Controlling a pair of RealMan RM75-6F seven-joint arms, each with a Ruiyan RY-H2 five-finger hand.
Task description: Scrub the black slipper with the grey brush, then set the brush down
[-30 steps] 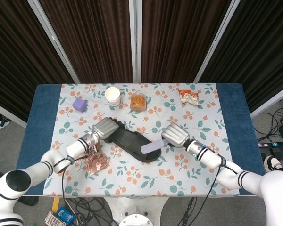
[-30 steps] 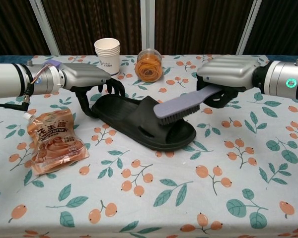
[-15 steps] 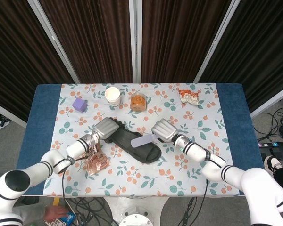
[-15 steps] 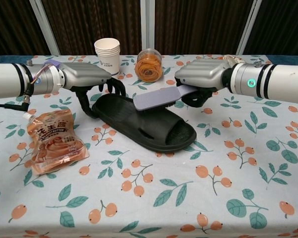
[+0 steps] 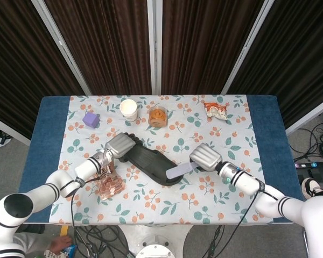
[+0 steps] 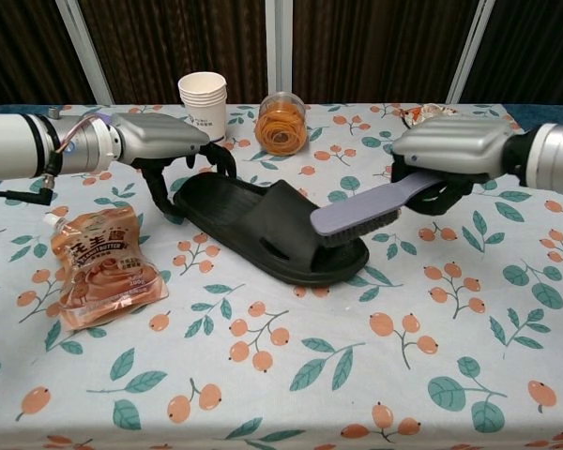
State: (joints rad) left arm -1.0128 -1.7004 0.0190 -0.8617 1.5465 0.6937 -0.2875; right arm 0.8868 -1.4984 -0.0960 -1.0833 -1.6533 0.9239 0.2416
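The scrubbing looks to be under way and not finished. The black slipper (image 6: 267, 227) lies across the middle of the frame on the flowered cloth of the bench (image 6: 422, 356), heel toward the upper left, toe toward the lower right. The left robot hand (image 6: 174, 150) is curled over the heel end, fingers hooked down on the rim, which I take to be pinning the slipper in place. The right robot hand (image 6: 441, 164) grips the handle of the grey brush (image 6: 357, 212). The brush head sits low at the toe end, bristles down on or just over the strap; whether they actually press into the rubber I cannot tell from either view.

So the brush is picked up and at the slipper, and the shoe is steadied. What remains, as I judge it, is however many strokes are still wanted, then laying the brush on the cloth and letting go. Bare cloth shows to the lower right of the slipper. The orange pouch (image 6: 98, 267) sits at the left, the paper cups (image 6: 203, 103) and the snack jar (image 6: 281, 122) toward the top.
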